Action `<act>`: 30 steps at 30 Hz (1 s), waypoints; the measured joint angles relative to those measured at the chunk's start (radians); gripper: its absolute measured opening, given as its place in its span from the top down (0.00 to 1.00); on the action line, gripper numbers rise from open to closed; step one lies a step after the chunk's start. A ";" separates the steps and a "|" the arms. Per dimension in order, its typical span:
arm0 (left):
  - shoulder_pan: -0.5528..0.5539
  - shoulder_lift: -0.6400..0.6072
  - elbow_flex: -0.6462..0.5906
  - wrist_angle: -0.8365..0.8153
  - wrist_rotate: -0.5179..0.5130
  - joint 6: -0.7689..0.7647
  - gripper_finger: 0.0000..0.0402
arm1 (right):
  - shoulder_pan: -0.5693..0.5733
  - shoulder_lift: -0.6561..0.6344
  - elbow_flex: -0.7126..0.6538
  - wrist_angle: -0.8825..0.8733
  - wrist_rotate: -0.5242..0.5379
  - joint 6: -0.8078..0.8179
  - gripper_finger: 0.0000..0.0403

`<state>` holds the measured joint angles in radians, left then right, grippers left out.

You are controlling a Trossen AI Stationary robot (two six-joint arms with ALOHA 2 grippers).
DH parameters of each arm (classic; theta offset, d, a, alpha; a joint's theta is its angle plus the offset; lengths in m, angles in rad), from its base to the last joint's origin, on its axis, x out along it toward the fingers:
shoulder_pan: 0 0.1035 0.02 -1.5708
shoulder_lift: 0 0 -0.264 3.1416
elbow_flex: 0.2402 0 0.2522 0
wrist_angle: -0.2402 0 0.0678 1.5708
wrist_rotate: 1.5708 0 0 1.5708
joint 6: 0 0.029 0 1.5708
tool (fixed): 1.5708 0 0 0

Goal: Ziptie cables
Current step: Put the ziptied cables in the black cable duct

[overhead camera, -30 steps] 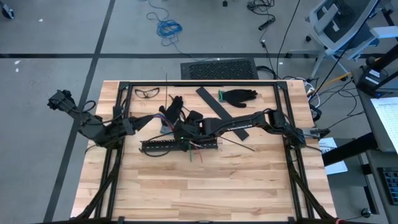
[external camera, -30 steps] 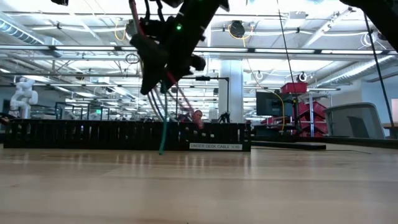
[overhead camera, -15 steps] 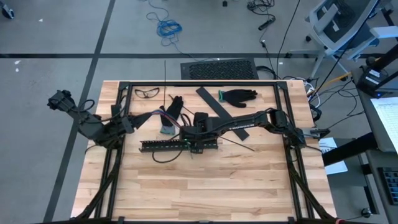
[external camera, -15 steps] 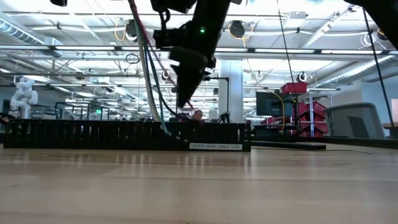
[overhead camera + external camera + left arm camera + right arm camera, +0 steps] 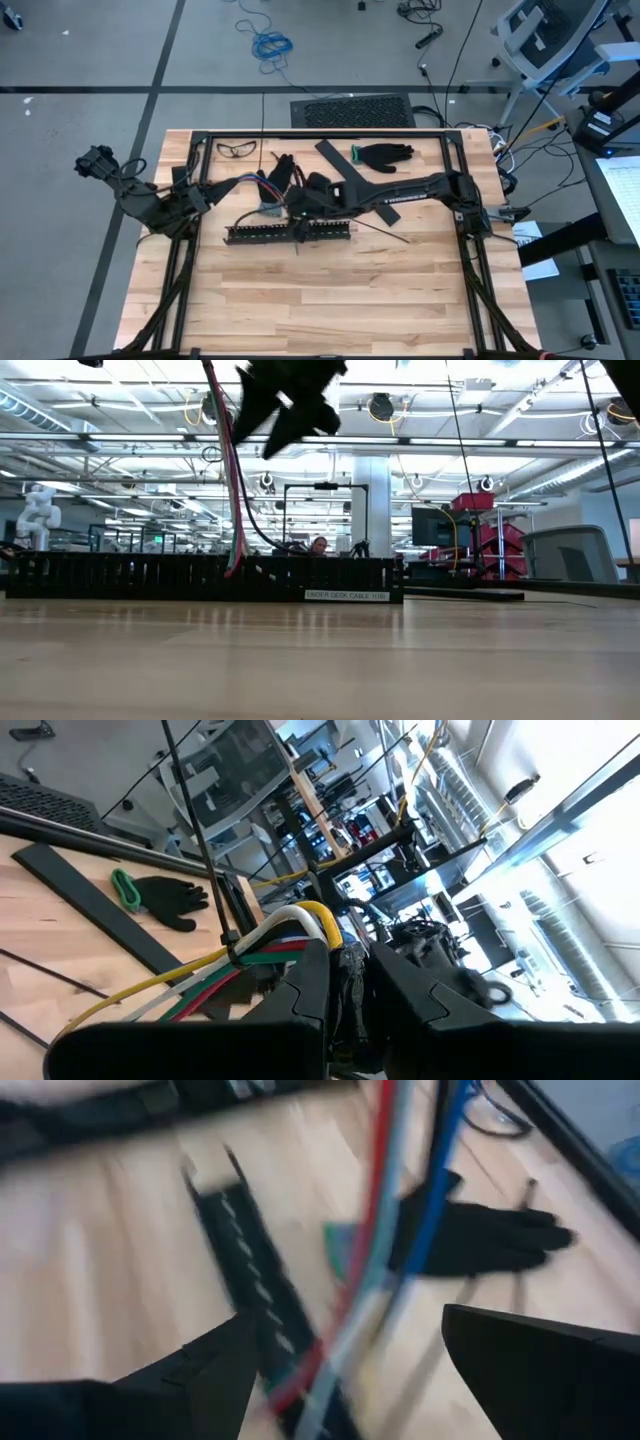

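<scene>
Left gripper pinched the cables; right gripper, jaws spread at three o'clock, risked snagging them loose.

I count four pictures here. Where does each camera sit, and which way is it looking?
High view: above the table, looking straight down; both dark arms, the slotted strip, a glove.
Low view: at table-top height, looking level into the room; the strip and hanging cables, an arm overhead.
Left wrist view: on the left arm, past its fingers shut on the cables.
Right wrist view: on the right arm, between its open fingers, down at the table.
Shared: the cables show in both wrist views.
</scene>
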<state>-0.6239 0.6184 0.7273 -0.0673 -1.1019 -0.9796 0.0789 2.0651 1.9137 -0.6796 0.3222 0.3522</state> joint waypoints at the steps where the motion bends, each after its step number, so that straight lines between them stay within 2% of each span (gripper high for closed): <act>1: 0.000 0.000 0.000 0.000 0.000 0.000 0.88 | 0.007 0.005 0.000 0.036 0.001 0.035 0.24; 5: 0.000 -0.001 0.000 -0.001 0.000 0.002 0.88 | 0.046 0.020 0.000 0.114 0.095 0.131 0.24; 11: 0.000 -0.001 0.000 0.010 0.000 0.018 0.88 | 0.066 0.055 0.000 0.128 0.423 0.268 0.24; 12: 0.000 -0.001 0.000 0.010 0.000 0.018 0.88 | 0.057 0.064 0.000 0.139 0.444 0.284 0.24; 18: 0.000 -0.002 0.000 0.016 0.000 0.018 0.88 | 0.026 0.108 -0.001 0.253 0.340 0.295 0.24; 30: 0.000 -0.002 0.000 0.029 0.013 0.019 0.88 | -0.021 0.142 -0.001 0.299 0.408 0.298 0.24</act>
<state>-0.6242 0.6163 0.7273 -0.0384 -1.0892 -0.9607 0.0581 2.2072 1.9129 -0.3805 0.7301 0.6498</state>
